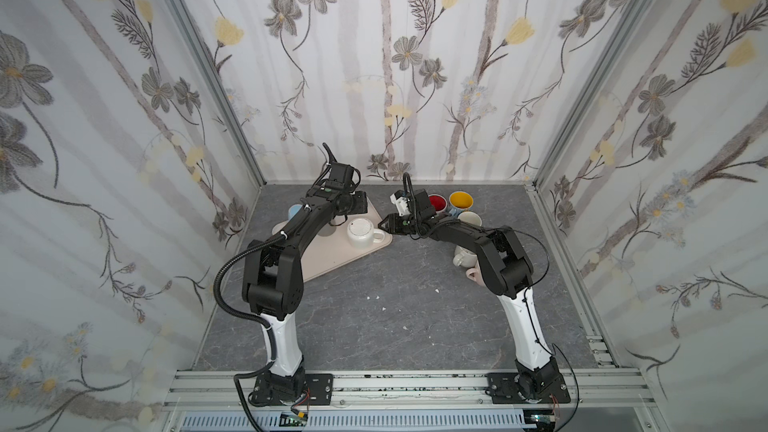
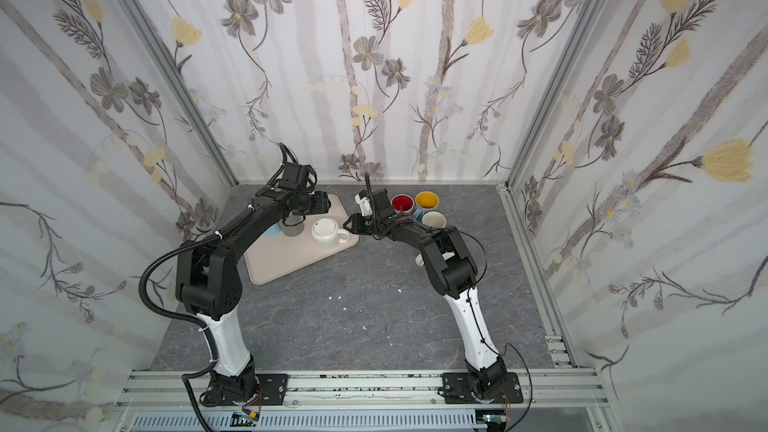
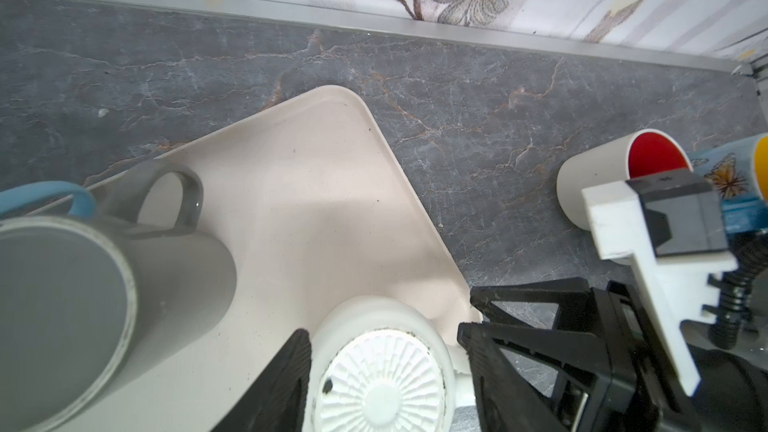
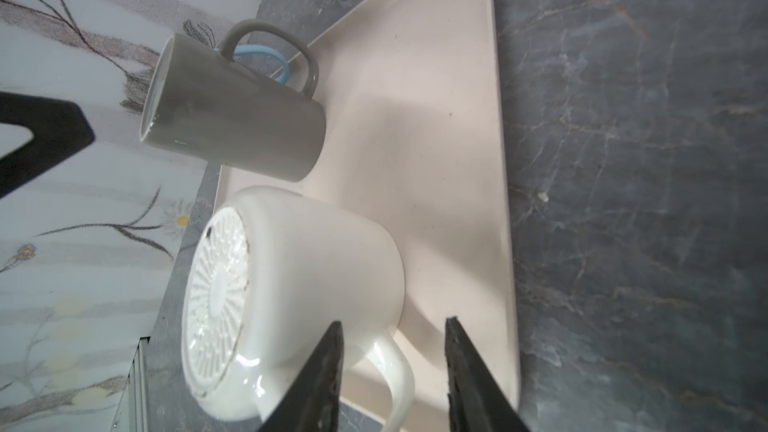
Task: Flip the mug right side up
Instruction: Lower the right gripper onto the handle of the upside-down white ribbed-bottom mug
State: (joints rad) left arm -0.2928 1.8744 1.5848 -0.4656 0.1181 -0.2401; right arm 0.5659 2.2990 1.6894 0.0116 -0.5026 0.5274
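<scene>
**Right gripper straddles the upturned mug's handle**

The white glazed ceramic mug [image 1: 360,232] [image 4: 291,284] stands upside down, ribbed base upward, on the cream rounded-corner plastic tray [image 1: 332,263] [image 4: 457,118], directly ahead of the right gripper [image 4: 395,322]. That gripper's two black fingers are apart, one on each side of the mug's looped handle, which lies in the gap between them. The wrist view shows space on both sides of the handle, so nothing is clamped. In both top views the fingertips sit at the tray's near corner, just beside the mug's wall.

The left gripper [image 1: 349,207] hangs over the same tray. Its wrist view shows two black fingers, one on each side of the white mug. Its jaws are apart.

A tall grey ceramic mug [image 3: 83,305] [image 4: 241,130], also inverted, stands on the tray beyond the white one as the right gripper faces, near the left gripper and apart from its fingers
</scene>
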